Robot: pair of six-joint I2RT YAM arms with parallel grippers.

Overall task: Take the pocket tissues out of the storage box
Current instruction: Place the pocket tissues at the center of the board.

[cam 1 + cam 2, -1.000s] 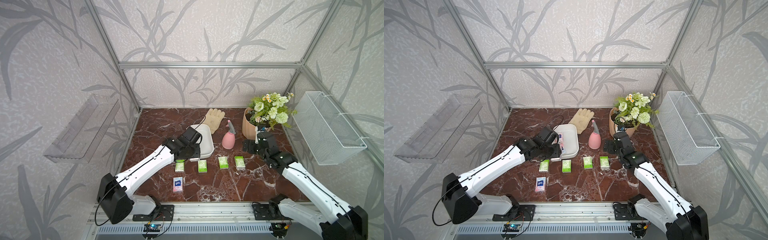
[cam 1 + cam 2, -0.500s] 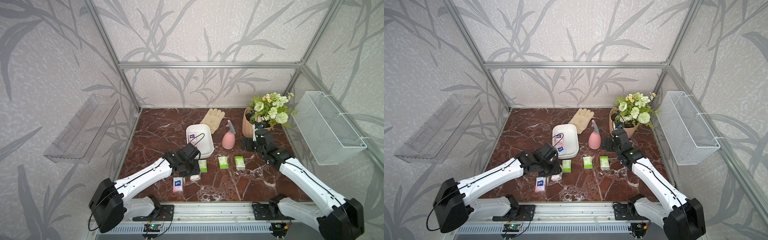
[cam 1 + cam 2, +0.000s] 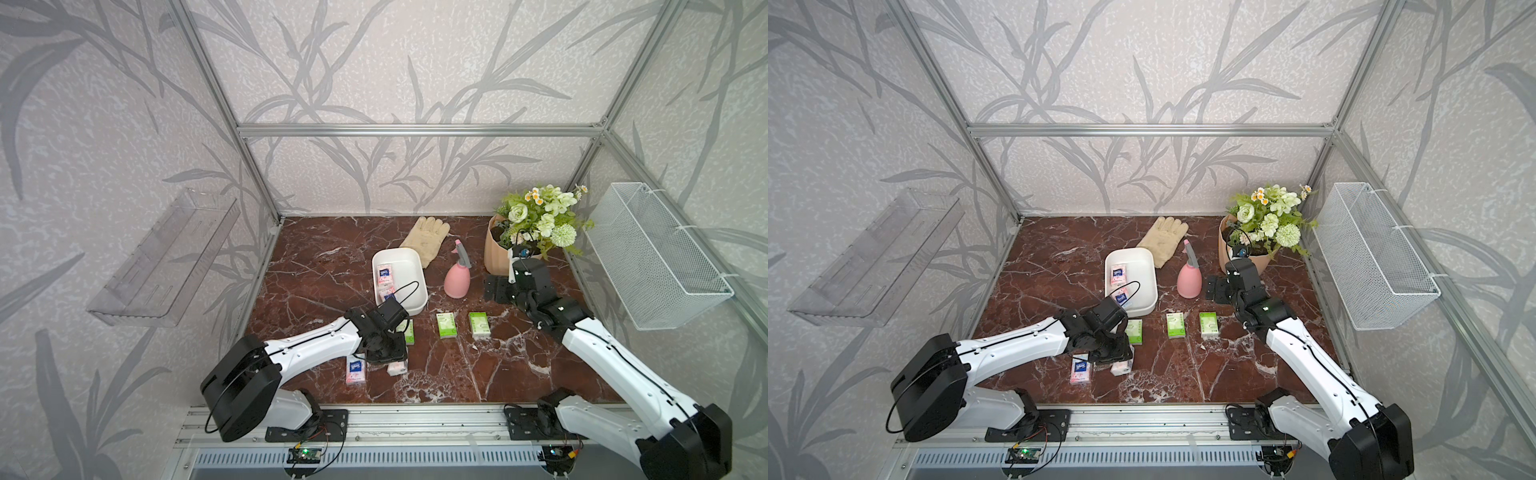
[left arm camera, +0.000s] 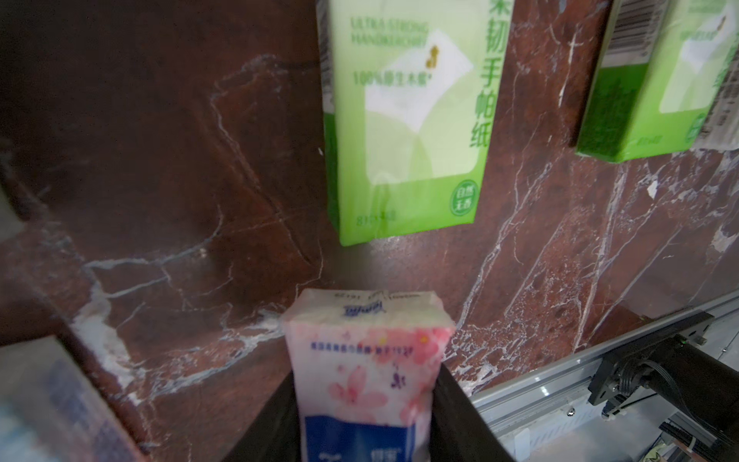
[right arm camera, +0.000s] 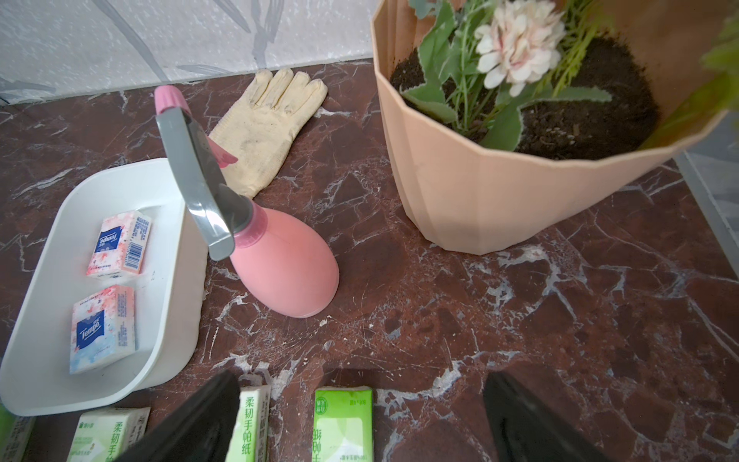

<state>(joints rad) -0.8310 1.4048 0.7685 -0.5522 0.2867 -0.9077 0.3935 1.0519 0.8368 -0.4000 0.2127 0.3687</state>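
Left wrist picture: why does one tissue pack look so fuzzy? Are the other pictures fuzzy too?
In the left wrist view the lying pack is probably too close to the lens, so it blurs; the held pack in the left gripper looks sharper. In the right wrist view the nearest flower is soft. Both top views are sharp and evenly lit.

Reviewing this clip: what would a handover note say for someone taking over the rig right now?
Left gripper: shut on a pink tissue pack, low over the table, near its front.
Right gripper: open, empty, near the spray bottle.
Done: four green packs and one pink pack lie on the table.
To do: set down the held pack, then remove two pink packs from the storage box.
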